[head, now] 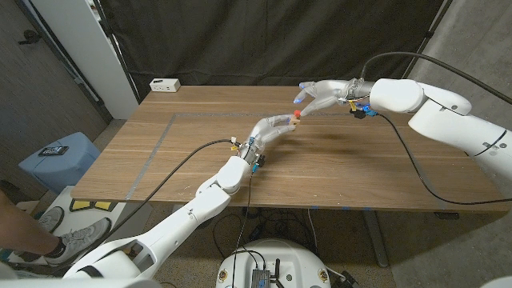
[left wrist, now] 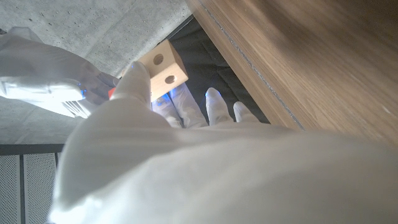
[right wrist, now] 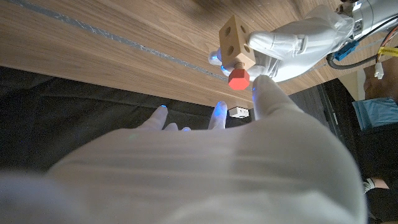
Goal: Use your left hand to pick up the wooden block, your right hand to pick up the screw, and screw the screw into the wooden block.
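The left hand's fingers (right wrist: 273, 45) pinch the wooden block (right wrist: 236, 38) and hold it up off the surface (head: 200, 152), over its middle toward the far edge. The right hand's fingers (right wrist: 266, 93) are spread open near the red head of the screw (right wrist: 238, 79), not gripping it, and the screw's tip meets a hole in the block's face. Both pickups look done; the screw seems started but its head stands well clear of the wood, so most of the turning is left. The left hand (head: 272, 130) and right hand (head: 322, 94) meet in mid-air, a white box (head: 165, 84) lying at the far left corner
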{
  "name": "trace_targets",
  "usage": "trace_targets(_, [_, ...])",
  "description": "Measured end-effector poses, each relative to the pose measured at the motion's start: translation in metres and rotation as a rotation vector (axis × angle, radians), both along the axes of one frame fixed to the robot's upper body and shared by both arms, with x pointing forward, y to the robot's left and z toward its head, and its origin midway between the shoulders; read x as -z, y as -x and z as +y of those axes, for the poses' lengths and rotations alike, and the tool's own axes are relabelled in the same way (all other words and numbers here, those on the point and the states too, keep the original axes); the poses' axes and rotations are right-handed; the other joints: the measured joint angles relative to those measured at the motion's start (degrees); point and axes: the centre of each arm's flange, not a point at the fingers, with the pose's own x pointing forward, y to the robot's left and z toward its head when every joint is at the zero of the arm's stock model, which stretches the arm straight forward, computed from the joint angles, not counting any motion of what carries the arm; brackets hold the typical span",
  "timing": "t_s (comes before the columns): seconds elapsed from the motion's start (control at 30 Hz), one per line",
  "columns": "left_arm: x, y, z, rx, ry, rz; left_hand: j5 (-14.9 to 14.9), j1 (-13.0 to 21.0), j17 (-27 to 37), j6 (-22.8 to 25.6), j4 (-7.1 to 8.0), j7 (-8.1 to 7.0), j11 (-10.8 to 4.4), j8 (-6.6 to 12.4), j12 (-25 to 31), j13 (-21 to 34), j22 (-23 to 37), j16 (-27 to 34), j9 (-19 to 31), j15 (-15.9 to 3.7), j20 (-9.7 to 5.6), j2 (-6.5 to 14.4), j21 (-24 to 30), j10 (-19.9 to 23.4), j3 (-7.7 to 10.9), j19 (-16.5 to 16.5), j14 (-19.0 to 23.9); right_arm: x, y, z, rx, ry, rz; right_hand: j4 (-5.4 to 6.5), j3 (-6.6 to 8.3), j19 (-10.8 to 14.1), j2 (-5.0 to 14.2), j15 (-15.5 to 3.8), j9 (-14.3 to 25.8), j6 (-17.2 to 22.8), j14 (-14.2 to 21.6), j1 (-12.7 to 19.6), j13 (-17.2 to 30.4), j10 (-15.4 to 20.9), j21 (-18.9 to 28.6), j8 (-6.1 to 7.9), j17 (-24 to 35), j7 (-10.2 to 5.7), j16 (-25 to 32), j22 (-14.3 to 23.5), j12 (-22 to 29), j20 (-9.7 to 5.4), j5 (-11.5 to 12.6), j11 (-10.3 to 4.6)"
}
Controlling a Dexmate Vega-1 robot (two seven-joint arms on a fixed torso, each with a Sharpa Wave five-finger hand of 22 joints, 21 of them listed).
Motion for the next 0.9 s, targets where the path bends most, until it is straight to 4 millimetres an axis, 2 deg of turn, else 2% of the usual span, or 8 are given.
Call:
trace_targets(0.47, [0.001, 0.0, -0.004, 0.011, 0.012, -0.004, 0.0, 0.0, 0.0, 0.0, 0.0, 0.0, 0.0, 0.0, 0.0, 0.0, 0.0, 0.0, 0.0, 0.0, 0.0, 0.0, 0.0, 0.0, 0.0, 0.0, 0.0, 0.0, 0.006, 0.006, 0.028, 0.052, -0.016, -0.09, 0.57, 0.0, 0.07, 0.52, 0.0, 1.7, 0.5, 0.5, 0.0, 0.5, 0.0, 0.0, 0.0, 1.31, 0.0, 0.0, 0.0, 0.0, -0.3, 0.51])
trace_targets(0.9, [0.004, 0.002, -0.005, 0.014, 0.016, -0.003, -0.2, 0.0, 0.0, 0.0, 0.0, 0.0, -0.02, 0.0, 0.0, 0.0, 0.0, 0.0, 0.0, 0.0, 0.0, 0.0, 0.0, 0.0, 0.0, 0.0, 0.0, 0.0, 0.012, 0.015, 0.049, 0.102, -0.048, -0.15, 1.1, 0.1, 0.15, 0.61, 0.0, 3.6, 0.6, 1.0, 0.0, 1.0, 0.0, 0.69, -0.3, 1.25, 0.0, 0.0, 0.4, -0.11, -0.7, 0.6])
